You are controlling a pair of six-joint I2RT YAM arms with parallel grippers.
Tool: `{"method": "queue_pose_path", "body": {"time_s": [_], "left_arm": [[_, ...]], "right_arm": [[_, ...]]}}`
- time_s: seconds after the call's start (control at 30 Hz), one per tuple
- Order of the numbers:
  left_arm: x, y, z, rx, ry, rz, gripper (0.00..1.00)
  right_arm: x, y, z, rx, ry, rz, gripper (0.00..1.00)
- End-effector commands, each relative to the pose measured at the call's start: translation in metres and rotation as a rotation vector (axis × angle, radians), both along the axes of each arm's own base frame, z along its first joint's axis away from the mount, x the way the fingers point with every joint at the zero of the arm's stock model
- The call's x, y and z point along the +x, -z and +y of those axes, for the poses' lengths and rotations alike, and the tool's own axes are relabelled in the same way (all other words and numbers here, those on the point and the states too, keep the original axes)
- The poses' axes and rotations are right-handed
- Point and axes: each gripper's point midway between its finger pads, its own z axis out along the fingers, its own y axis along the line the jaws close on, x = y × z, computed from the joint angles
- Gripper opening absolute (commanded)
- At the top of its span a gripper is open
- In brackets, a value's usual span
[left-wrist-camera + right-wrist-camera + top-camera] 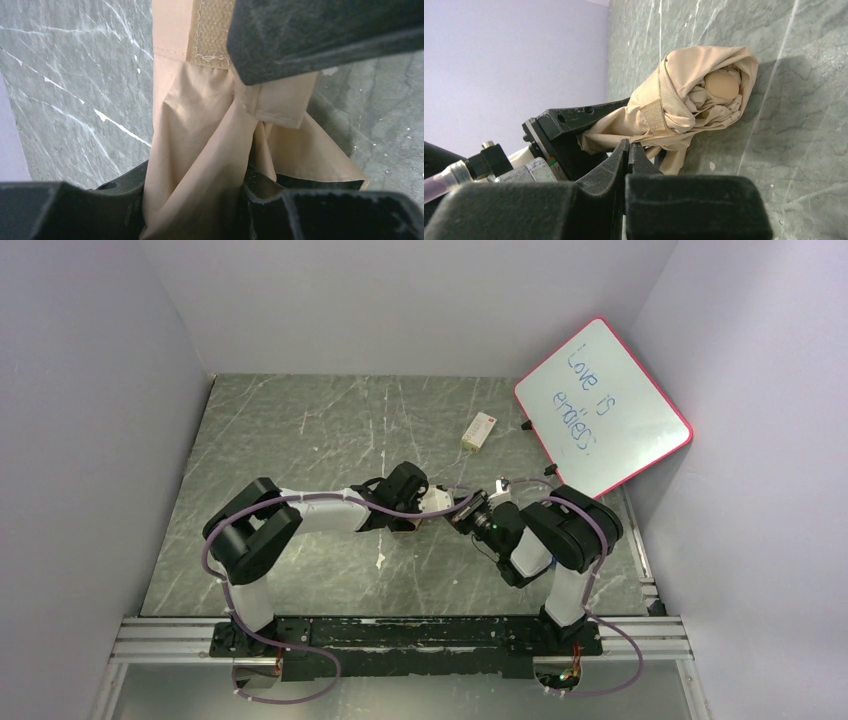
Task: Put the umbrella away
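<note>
Where the arms meet above the tabletop, the umbrella is a crumpled tan bundle with its strap loose and a rounded end peeking out. The left tool is grasping its fabric, and the right tool is clenched just beside it.

Tan umbrella, grey white-veined table, pink-rimmed whiteboard with blue writing.

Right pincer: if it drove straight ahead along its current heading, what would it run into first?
The umbrella: its bundled tan fabric lies directly ahead of the shut right pincer, whose tips look nearly against the lower folds. The exact gap is unclear from the wrist view.
</note>
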Motion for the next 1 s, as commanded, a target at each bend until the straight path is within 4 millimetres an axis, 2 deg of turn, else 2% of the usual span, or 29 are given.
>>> {"method": "queue_pose_path", "body": {"time_s": [0.0, 0.17, 0.33, 0.63, 0.8, 0.97], "left_arm": [[-0.044, 0.056, 0.026, 0.099, 0.025, 0.217, 0.05], [-0.047, 0.054, 0.026, 0.094, 0.044, 0.221, 0.05], [-0.049, 0.053, 0.024, 0.089, 0.060, 0.226, 0.05], [-0.051, 0.055, 0.022, 0.089, 0.071, 0.234, 0.05], [-0.052, 0.055, 0.021, 0.089, 0.075, 0.236, 0.05], [-0.053, 0.057, 0.020, 0.087, 0.079, 0.243, 0.05]], "right_arm": [[0.017, -0.095, -0.001, 0.267, 0.054, -0.263, 0.00], [0.026, -0.082, 0.000, 0.259, 0.078, -0.210, 0.00], [0.037, -0.074, -0.008, 0.214, 0.153, -0.180, 0.00], [0.052, -0.045, 0.001, 0.047, 0.148, -0.093, 0.00], [0.053, -0.030, 0.005, 0.017, 0.131, -0.050, 0.05], [0.053, -0.026, 0.008, 0.027, 0.120, -0.046, 0.19]]}}
